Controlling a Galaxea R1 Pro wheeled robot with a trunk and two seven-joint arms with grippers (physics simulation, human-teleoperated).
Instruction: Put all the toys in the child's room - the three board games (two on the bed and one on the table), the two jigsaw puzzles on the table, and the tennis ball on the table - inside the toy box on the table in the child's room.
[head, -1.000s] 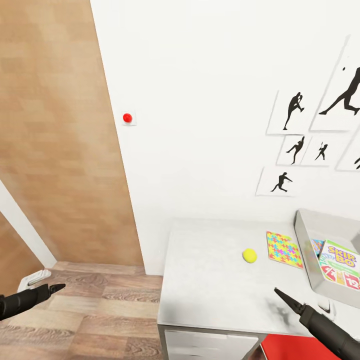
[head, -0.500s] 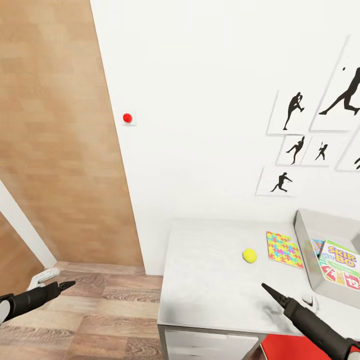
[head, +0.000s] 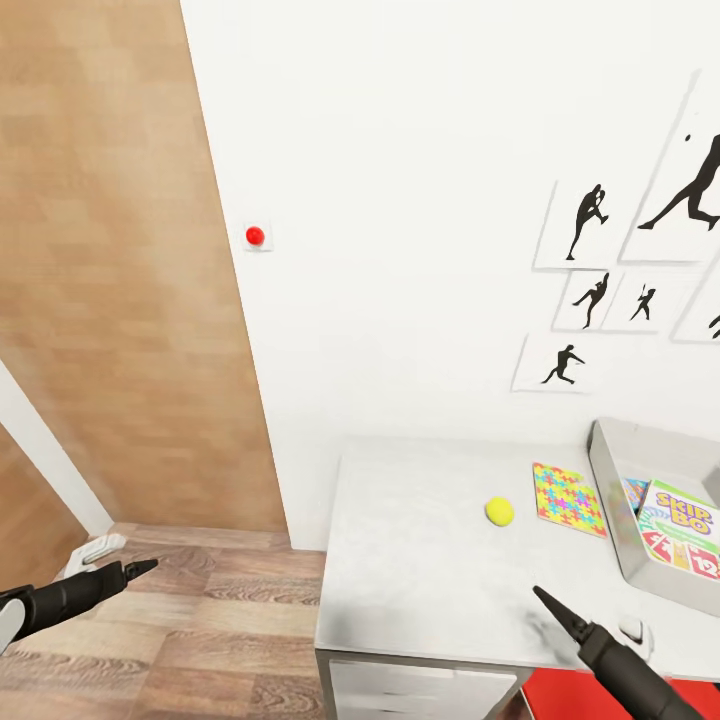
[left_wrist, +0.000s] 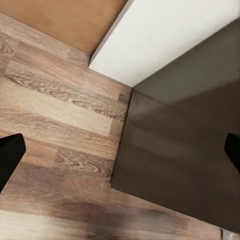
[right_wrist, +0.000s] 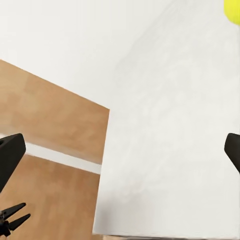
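While both end effectors, left (head: 140, 567) and right (head: 545, 598), stay spread open (holding nothing), the tennis ball (head: 499, 511) rests on the counter (head: 420, 560).

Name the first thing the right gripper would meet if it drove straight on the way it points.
Probably the table: the right gripper points low across the bare top, left of the tennis ball. Depth is uncertain.

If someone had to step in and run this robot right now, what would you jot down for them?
Left gripper: open, empty, over the floor beside the table.
Right gripper: open, empty, above the table's near edge.
Tennis ball and one jigsaw puzzle lie loose on the table.
Toy box already holds a board game, with something colourful beneath it.
Left: ball and puzzle into the box; other toys aren't visible.
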